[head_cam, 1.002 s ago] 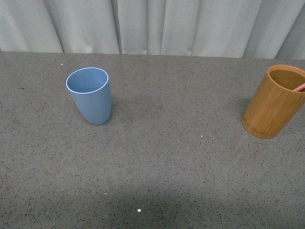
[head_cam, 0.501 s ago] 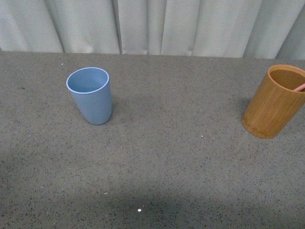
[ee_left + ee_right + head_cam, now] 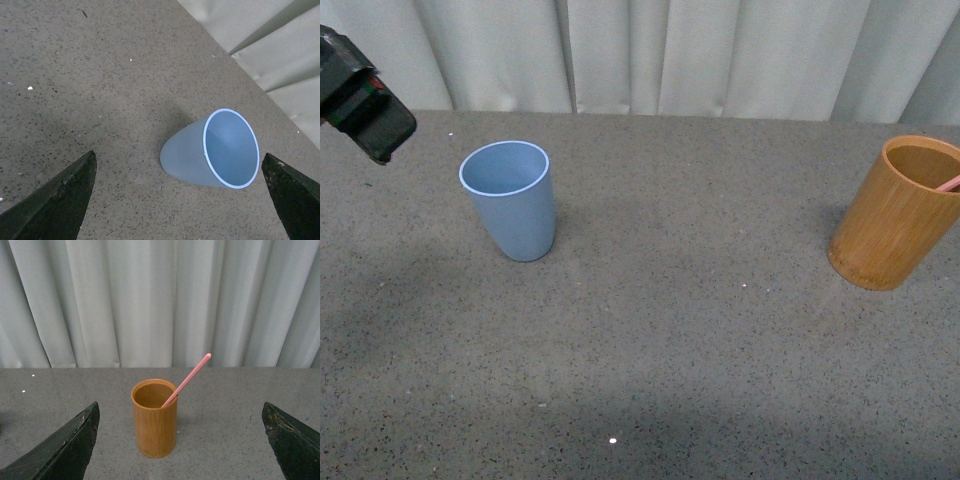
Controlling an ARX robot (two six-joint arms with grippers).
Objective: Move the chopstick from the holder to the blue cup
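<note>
Two grippers, both spread wide and holding nothing, above a grey table (image 3: 700, 330)

The left gripper (image 3: 178, 154) has its dark fingers (image 3: 60, 200) far apart, the blue cup (image 3: 215, 150) showing between them; the left arm (image 3: 360, 95) sits in the upper left of the front frame, beside the upright cup. The right gripper (image 3: 180, 404) gapes as wide, facing the holder (image 3: 154, 425), upright at the right edge of the front frame, well apart from the cup. The chopstick (image 3: 187, 377) leans inside the holder, its tip above the rim
</note>
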